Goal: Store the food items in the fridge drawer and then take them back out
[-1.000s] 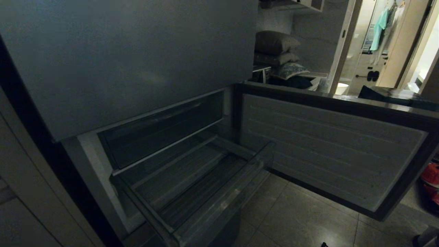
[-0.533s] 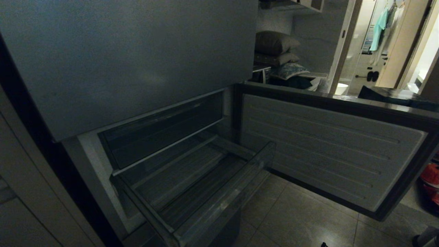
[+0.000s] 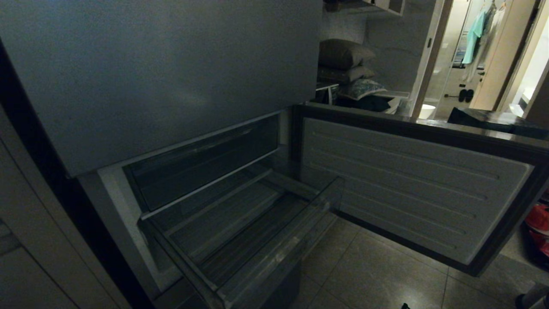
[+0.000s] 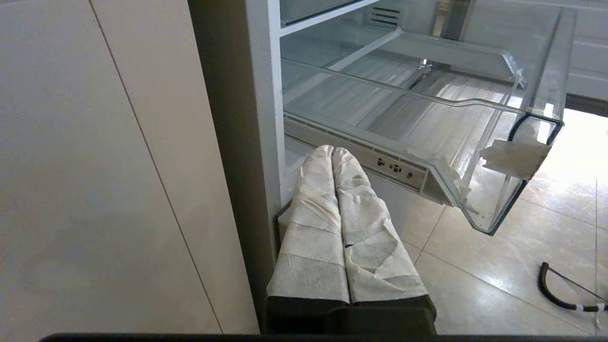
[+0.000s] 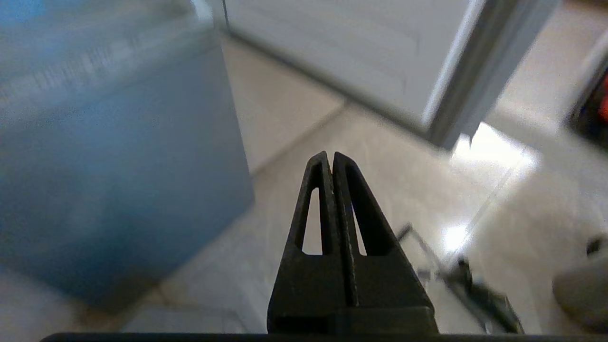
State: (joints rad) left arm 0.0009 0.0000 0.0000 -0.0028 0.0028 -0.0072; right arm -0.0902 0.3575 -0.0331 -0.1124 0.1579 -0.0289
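The fridge drawer [image 3: 274, 257] is pulled out of the middle section; its clear ribbed floor is bare. In the left wrist view the drawer's [image 4: 546, 95] transparent front lip hangs over the tiled floor. My left gripper [image 4: 332, 151], its fingers wrapped in white tape, is shut on nothing and sits low by the fridge's left front corner, below the drawer. My right gripper [image 5: 331, 156], black, is shut and empty above the floor, beside the blue-grey lower fridge front [image 5: 118, 166]. Neither gripper is in the head view. The food items are out of view.
The middle fridge door [image 3: 407, 180] stands swung wide to the right. Something red [image 3: 539, 223] shows at the right edge, cut off. A dark cable [image 4: 551, 289] lies on the floor tiles. A pale cabinet panel [image 4: 95, 166] stands left of the fridge.
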